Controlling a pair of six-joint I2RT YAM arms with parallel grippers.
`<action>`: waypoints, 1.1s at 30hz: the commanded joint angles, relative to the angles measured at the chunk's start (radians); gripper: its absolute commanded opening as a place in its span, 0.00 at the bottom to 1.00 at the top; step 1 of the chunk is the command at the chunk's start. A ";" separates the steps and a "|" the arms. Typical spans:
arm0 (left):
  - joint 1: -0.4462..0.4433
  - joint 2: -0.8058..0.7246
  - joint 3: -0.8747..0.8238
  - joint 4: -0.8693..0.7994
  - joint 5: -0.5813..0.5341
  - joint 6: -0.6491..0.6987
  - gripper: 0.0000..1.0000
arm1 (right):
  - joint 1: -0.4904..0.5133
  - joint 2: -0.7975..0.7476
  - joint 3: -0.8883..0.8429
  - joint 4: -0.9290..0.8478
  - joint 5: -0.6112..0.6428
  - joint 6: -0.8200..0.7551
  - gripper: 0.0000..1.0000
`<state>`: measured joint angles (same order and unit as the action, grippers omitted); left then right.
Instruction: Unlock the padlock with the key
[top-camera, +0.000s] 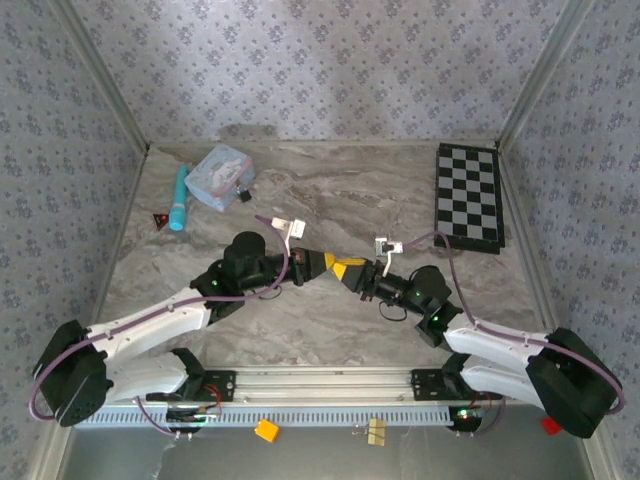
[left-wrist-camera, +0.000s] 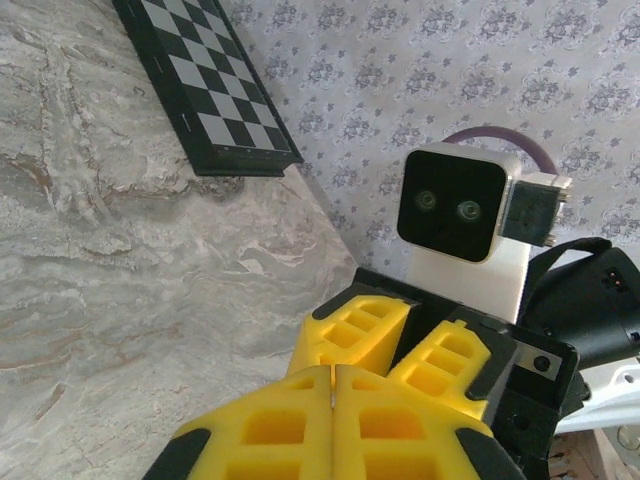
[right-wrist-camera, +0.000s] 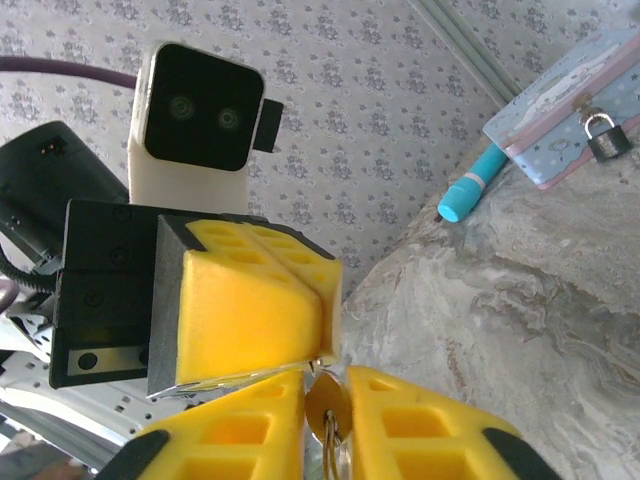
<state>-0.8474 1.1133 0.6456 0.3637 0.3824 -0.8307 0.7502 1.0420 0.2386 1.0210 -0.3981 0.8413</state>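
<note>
Key handover over mid-surface: left hand (right-wrist-camera: 325, 310), clenched, is pinching the key (right-wrist-camera: 327, 410); right hand (right-wrist-camera: 328, 385) is bracketing it, grip uncertain. Padlock (right-wrist-camera: 607, 137) is hanging on the tin (right-wrist-camera: 560, 110), far left; next move is likely needing a firm take

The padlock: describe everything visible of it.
The padlock is tiny, with a dark, metallic-looking body and a silvery shackle that looks closed. It hangs at the edge of the light-blue tin, its body lying against the tin's side. From above it sits at the tin's near right corner, toward the table's far left. Nothing else touches it.
</note>
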 joint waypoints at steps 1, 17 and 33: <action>-0.004 -0.004 -0.006 0.015 -0.007 0.019 0.00 | 0.003 -0.011 0.037 0.052 -0.056 -0.004 0.13; -0.003 -0.015 -0.012 -0.029 -0.083 0.038 0.39 | -0.022 -0.088 0.048 -0.063 -0.029 0.012 0.00; 0.304 -0.077 0.076 -0.377 -0.103 0.150 0.90 | -0.049 -0.179 0.137 -0.615 0.126 -0.116 0.00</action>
<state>-0.5900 1.0550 0.6415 0.1272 0.3115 -0.7769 0.7059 0.8856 0.3367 0.5354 -0.3225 0.7692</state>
